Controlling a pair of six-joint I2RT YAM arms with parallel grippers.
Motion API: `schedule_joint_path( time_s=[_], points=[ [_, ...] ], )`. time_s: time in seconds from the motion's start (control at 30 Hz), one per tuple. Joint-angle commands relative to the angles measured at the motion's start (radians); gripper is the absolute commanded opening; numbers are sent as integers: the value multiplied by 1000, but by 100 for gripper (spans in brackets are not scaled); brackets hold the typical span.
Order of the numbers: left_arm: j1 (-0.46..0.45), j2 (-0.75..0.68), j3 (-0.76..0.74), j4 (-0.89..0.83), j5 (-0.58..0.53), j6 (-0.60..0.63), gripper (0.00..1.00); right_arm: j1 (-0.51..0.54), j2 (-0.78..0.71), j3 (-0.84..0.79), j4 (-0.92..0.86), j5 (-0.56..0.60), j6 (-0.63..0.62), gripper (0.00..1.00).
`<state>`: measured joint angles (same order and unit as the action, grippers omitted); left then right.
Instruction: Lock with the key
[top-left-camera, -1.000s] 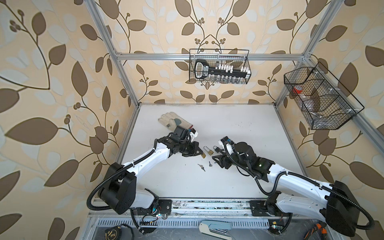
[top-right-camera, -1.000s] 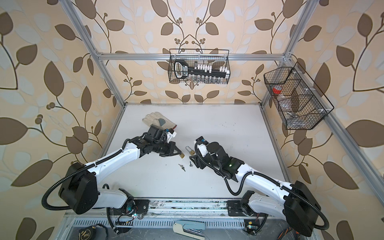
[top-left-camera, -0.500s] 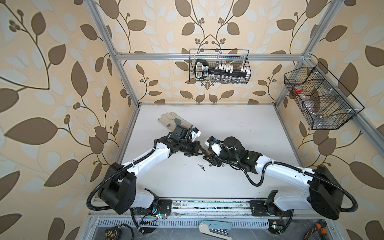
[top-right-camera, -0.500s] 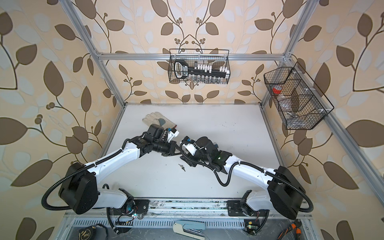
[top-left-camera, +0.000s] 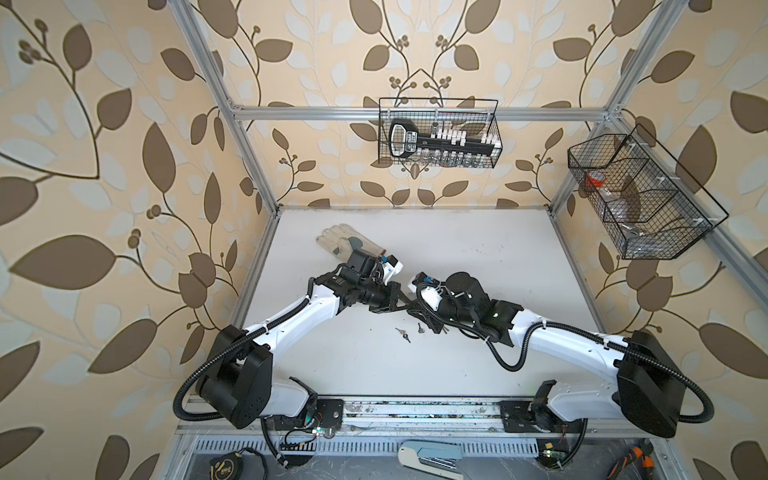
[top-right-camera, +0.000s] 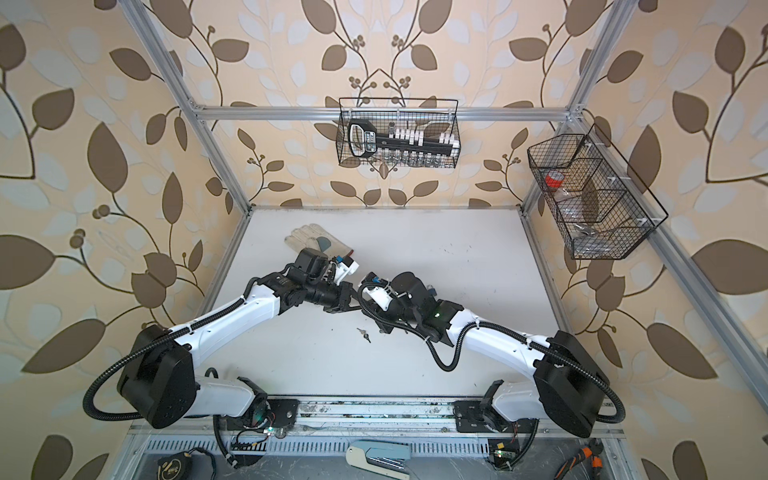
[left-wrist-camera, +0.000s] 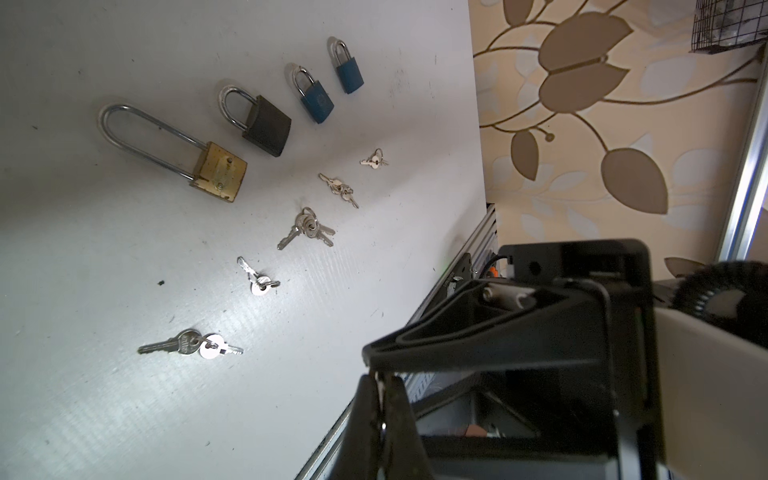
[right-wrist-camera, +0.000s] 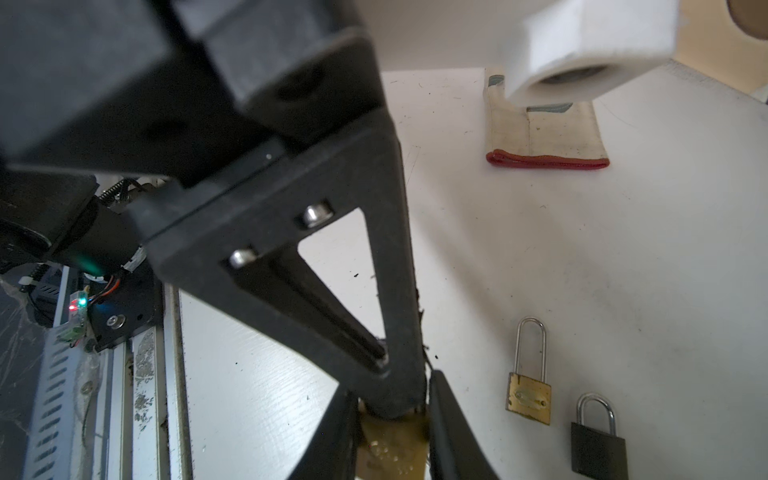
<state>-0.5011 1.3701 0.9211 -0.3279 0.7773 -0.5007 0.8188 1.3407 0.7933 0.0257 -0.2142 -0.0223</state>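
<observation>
Both arms meet at the middle of the table (top-left-camera: 478, 257): my right gripper (right-wrist-camera: 390, 419) is clamped on a brass padlock (right-wrist-camera: 392, 451), and my left gripper (top-left-camera: 409, 306) is pressed fully shut, tip at that lock's top, though I cannot tell whether it holds a key. Loose keys (top-left-camera: 402, 333) lie just beside them at 6 o'clock, a glove (top-left-camera: 345, 245) at 11 o'clock toward the left edge, and a black padlock (right-wrist-camera: 598, 446) near the grip. Beyond more padlocks partly hidden by my right arm, I see bare tabletop from 12 to 3 o'clock, out to the back and right edges.
</observation>
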Motion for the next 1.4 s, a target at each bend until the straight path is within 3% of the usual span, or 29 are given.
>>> schedule_joint_path(
  time_s=[0.0,0.23,0.27,0.3,0.37,0.47,0.67,0.83,0.87,0.93,1.13,1.37],
  points=[
    [7,-43,50,16,42,22,0,0,11,24,-15,4,14,17],
    [7,-52,64,15,33,13,0,-1,-17,11,-16,20,31,0],
    [7,-55,63,19,26,7,5,-2,-23,8,-15,22,34,0],
    [7,-62,60,25,15,-1,16,-2,-31,2,-16,24,41,0],
    [7,-84,51,33,-35,-15,27,-3,-47,-13,-9,27,61,0],
    [9,-127,40,5,-179,-33,50,-10,-66,-46,17,40,96,0],
    [57,-222,-12,-99,-441,-64,67,-22,-24,-49,13,79,140,0],
    [122,-350,-100,-167,-568,-98,82,-20,130,67,-107,150,164,0],
    [140,-387,-126,-171,-574,-108,92,-17,171,101,-134,154,163,0],
    [173,-466,-175,-175,-591,-131,99,-4,239,157,-163,157,158,0],
    [229,-665,-253,-252,-679,-160,99,24,438,351,-284,231,162,0],
    [233,-680,-255,-292,-692,-159,99,32,587,483,-374,301,179,0]
  ],
)
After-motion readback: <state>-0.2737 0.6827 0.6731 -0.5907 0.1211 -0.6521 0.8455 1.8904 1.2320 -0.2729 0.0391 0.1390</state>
